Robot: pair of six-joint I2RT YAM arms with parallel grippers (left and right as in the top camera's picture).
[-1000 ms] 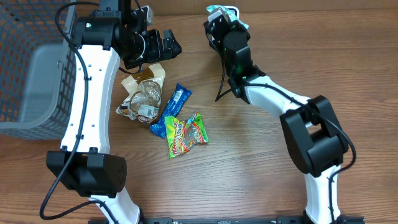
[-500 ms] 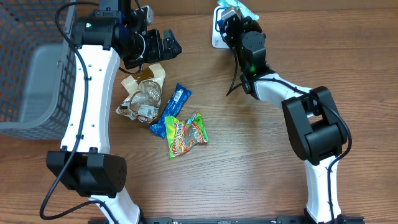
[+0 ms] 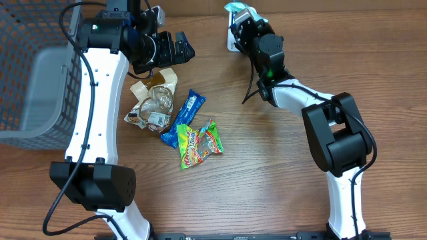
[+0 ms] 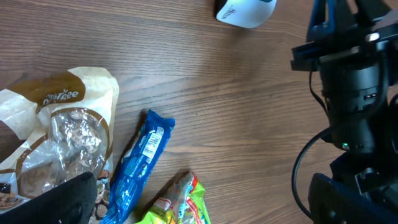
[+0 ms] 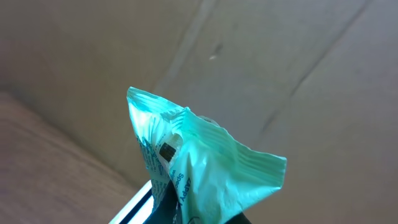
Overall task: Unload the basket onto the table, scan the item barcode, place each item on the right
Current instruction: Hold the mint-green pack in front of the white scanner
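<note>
Right arm [image 3: 293, 97] has swung toward the far desk [image 3: 267, 193] edge, jaws pinched on the teal packet [image 5: 205, 165] held up near the white scanner [image 4: 245, 11]; left arm [image 3: 100, 87] jaws wide, empty; scan seemingly under way, unconfirmed.

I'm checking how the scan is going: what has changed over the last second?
The right end effector, shut on the teal packet, shifted slightly rightward in the overhead view, uncovering the white device. Nothing was grasped or released. The open left end effector and the snack packets stayed put.
</note>
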